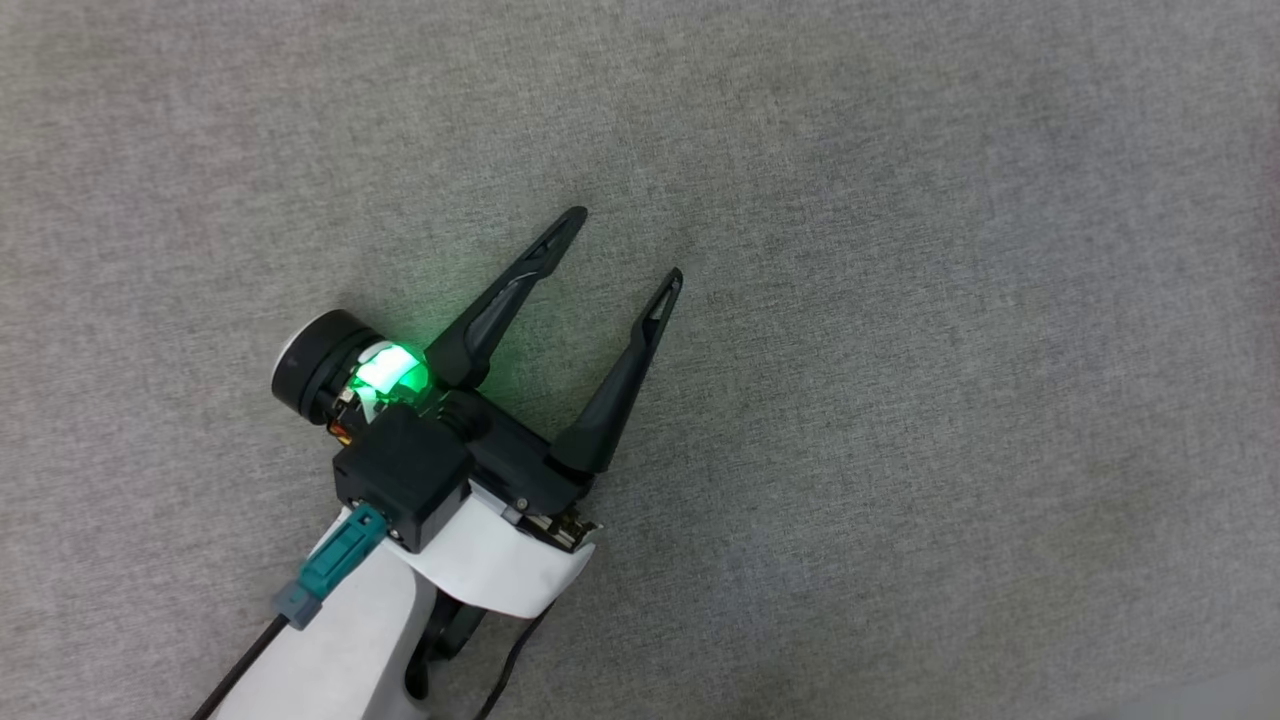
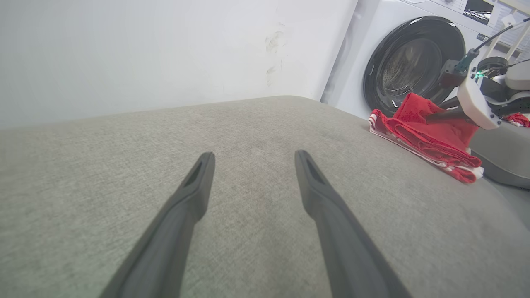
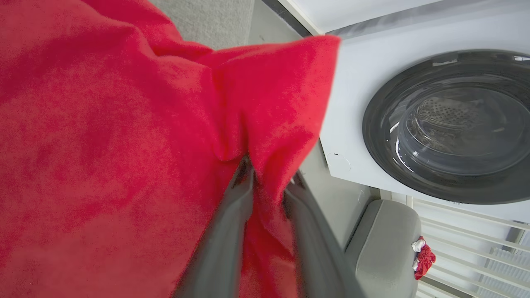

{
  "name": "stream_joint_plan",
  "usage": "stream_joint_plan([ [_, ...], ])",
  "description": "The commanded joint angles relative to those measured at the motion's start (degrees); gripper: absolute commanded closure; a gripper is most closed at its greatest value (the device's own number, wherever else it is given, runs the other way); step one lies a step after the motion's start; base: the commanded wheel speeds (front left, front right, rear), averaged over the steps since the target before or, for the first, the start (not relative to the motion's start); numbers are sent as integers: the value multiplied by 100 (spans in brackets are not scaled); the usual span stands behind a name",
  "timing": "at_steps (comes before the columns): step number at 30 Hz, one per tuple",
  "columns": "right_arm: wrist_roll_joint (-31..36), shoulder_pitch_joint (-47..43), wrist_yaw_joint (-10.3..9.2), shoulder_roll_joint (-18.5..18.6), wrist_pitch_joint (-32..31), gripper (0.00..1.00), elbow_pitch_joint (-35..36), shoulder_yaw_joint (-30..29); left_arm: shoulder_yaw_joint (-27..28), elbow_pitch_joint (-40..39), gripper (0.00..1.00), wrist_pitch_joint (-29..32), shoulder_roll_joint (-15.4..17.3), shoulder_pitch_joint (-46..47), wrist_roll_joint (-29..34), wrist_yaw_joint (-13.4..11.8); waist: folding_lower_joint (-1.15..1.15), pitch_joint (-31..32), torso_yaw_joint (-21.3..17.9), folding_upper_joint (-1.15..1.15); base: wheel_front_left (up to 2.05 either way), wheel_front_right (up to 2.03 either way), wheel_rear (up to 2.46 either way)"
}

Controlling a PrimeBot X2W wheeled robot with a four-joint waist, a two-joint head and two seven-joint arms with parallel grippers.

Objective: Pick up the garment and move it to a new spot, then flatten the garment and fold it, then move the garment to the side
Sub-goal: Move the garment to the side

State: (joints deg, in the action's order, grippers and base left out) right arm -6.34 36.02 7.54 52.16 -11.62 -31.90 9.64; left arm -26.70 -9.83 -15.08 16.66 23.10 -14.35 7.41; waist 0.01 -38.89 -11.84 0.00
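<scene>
Right gripper of mine is buried in the garment: red cloth runs between its two fingers, which stand slightly parted, and I cannot tell whether they are pinching it or letting it slip. In the left wrist view that gripper rests on the garment at the right of the frame. There the cloth lies in layered folds with striped trim showing, at the far edge of the grey cushion and in front of the washing machine. My left gripper hovers spread wide and empty over bare cushion. I judge the folding done and the garment not yet fully set aside.
</scene>
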Motion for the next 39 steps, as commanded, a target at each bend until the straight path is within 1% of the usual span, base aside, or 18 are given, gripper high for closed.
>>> stream_joint_plan([
  [1, 59, 39, -10, -49, 6, 0, -20, -49, 45, 23, 0, -11, -9, 16, -8, 8, -1, 75, 7, 0, 0, 0, 0],
  [4, 111, 36, -10, -102, 36, 0, 37, -133, 83, 53, 0, -11, -78, -62, -13, 8, -1, 278, 28, 0, 0, 0, 0],
  [7, 164, 37, -10, -171, 44, 0, 174, -202, 227, 100, 0, -11, -185, -217, -34, 8, -1, 617, 61, 0, 0, 0, 0],
  [10, 87, 50, -10, -276, 70, 0, 389, -302, 473, 139, 0, -10, -291, -419, -30, 8, -1, 995, 95, 0, 0, 0, 0],
  [13, -55, 83, -10, -510, 159, 0, 643, -472, 782, 185, 0, -10, -406, -671, 2, 9, -1, 1419, 151, 0, 0, 0, 0],
  [16, -202, -47, -10, -827, 297, 0, 917, -581, 1134, 193, 0, -10, -506, -938, 11, 8, -1, 1825, 219, 0, 0, 0, 0],
  [19, -329, -252, -10, -1206, 448, 0, 1253, -584, 1515, 168, 0, -10, -569, -1242, 73, 8, -1, 2171, 283, 0, 0, 0, 0],
  [22, -494, -497, -9, -1607, 689, 0, 1562, -729, 1882, 186, 0, -10, -680, -1524, 50, 8, -1, 2495, 394, 0, 0, 0, 0],
  [28, -745, -1214, -9, -2546, 1218, 0, 2225, -1104, 2447, 289, 0, -10, -878, -2016, 122, 8, -1, 3023, 622, 0, 0, 0, 0],
  [30, -784, -1471, -8, -2824, 1367, 0, 2412, -1109, 2545, 329, 0, -10, -944, -2153, 136, 8, -1, 3155, 679, 0, 0, 0, 0],
  [35, -843, -2006, -8, -3340, 1669, 0, 2744, -1059, 2732, 394, 0, -10, -1007, -2448, 156, 8, -1, 3414, 809, 0, 0, 0, 0],
  [39, -700, -2437, -8, -3635, 1845, 0, 2868, -984, 2843, 440, 0, -10, -1066, -2629, 146, 7, -1, 3536, 878, 0, 0, 0, 0],
])
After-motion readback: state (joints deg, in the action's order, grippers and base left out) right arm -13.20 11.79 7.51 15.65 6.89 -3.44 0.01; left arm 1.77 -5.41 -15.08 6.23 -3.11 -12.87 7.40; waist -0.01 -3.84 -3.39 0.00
